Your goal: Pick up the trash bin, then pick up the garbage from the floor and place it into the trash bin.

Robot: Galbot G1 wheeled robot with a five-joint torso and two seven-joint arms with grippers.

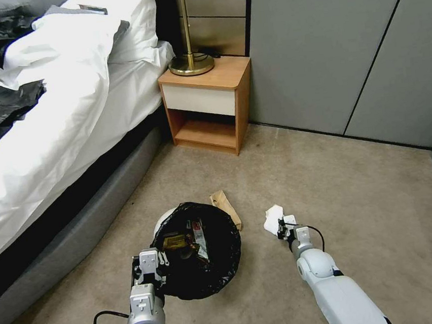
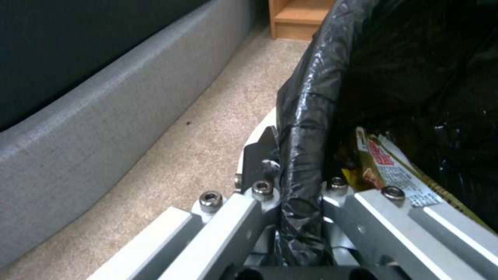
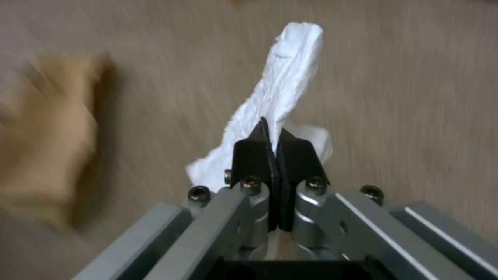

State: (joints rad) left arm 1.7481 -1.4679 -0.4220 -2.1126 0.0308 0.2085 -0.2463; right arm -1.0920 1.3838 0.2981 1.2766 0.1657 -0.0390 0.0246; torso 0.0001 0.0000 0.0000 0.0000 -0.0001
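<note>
The trash bin (image 1: 198,249), white with a glossy black liner folded over its rim and wrappers (image 1: 193,238) lying inside, is held at its near-left rim by the clenched left gripper (image 1: 158,273). To its right, a crumpled white tissue (image 1: 273,219) is pinched in the closed right gripper (image 1: 282,228) above the carpet (image 1: 363,209). A brown paper scrap (image 1: 225,207) is seen just beyond the bin.

black-lined white bin (image 1: 198,250) holds wrappers (image 1: 199,237); brown paper scrap (image 1: 225,206) on floor behind it; crumpled white tissue (image 1: 273,218) right.
</note>
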